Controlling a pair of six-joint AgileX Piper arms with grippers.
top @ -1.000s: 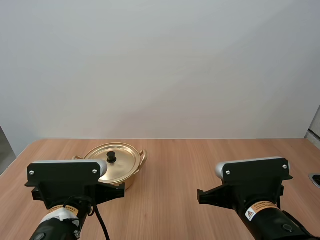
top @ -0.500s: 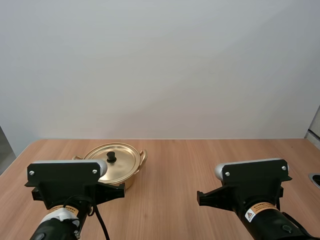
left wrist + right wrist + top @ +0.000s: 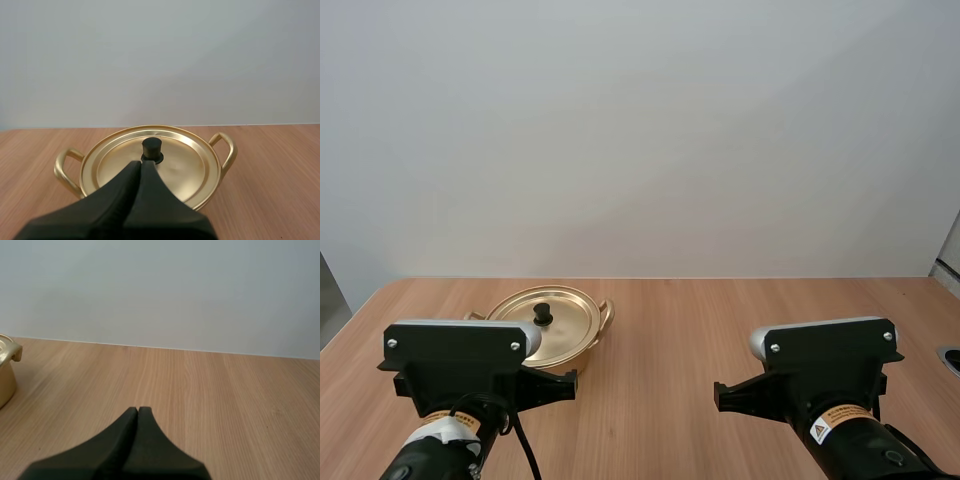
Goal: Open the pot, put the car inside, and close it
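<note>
Lid (image 3: 150, 162) sits on the pot (image 3: 222, 152); both the left claw (image 3: 141, 167) and right claw (image 3: 137, 412) are closed, empty; fits either end of the job

Left arm (image 3: 460, 375) creeps a bit right and slightly lower in high view versus a second ago, now covers a little more of pot (image 3: 555, 325) near rim. Right arm (image 3: 825, 370) nudges a hair down early on, then nothing since.
</note>
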